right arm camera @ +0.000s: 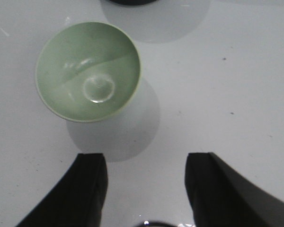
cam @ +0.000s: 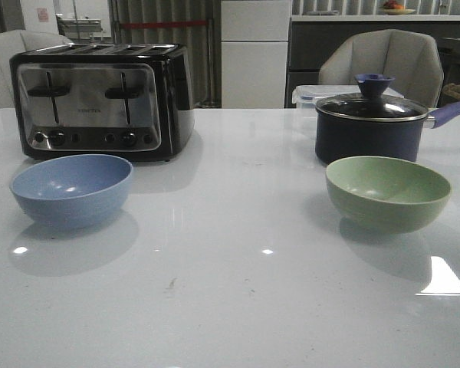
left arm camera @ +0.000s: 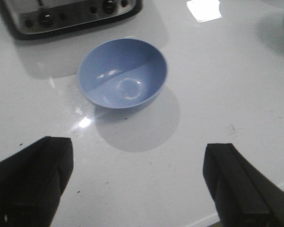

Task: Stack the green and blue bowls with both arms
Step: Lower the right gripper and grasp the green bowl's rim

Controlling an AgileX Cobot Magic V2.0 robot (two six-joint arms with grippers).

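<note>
The dusty blue bowl [cam: 72,189] stands upright and empty on the left of the white table, in front of the toaster. It also shows in the left wrist view [left arm camera: 122,73]. My left gripper [left arm camera: 138,156] is open and empty, above bare table short of the blue bowl. The pale green bowl [cam: 388,192] stands upright and empty on the right, in front of the saucepan. It also shows in the right wrist view [right arm camera: 89,71]. My right gripper [right arm camera: 146,163] is open and empty, above the table short of the green bowl. Neither arm shows in the front view.
A black-and-chrome toaster [cam: 100,100] stands at the back left, close behind the blue bowl. A dark navy lidded saucepan [cam: 372,123] stands at the back right, its handle pointing right. A clear lidded box [cam: 307,95] sits behind it. Chairs stand beyond the table [cam: 230,268].
</note>
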